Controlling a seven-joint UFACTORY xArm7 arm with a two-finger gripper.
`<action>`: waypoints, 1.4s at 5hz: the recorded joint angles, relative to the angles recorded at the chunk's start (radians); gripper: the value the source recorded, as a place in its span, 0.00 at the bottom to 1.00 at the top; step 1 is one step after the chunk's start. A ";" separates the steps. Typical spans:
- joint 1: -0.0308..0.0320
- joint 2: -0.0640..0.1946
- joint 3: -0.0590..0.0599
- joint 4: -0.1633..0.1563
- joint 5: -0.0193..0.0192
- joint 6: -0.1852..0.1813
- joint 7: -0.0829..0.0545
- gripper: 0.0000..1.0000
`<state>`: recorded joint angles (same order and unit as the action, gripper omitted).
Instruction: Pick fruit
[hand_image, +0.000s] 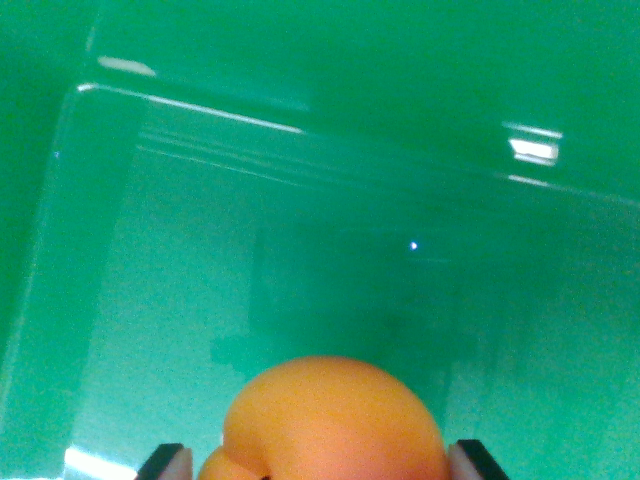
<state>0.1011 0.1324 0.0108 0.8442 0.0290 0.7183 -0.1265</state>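
The gripper (320, 462) is closing its jaws on either side of an orange fruit (335, 420), apparently holding it above the floor of a green bin (300, 250). The pick is looking largely done; lifting clear remains. The frame's lower edge is cutting off the fruit's underside and contact points.

wrist view | looks down — very near | into green bin (300, 150) floor

gripper (322, 462) at wrist view's bottom edge, only the two dark fingertips (165, 462) visible, one each side, clamped against the orange fruit (335, 425) between them.
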 joint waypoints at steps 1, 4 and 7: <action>0.0000 0.000 0.000 0.000 0.0000 0.000 0.000 1.00; -0.0002 -0.024 0.000 0.049 -0.0008 0.073 0.001 1.00; -0.0002 -0.038 0.000 0.076 -0.0013 0.114 0.002 1.00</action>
<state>0.1009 0.0943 0.0104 0.9201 0.0278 0.8323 -0.1242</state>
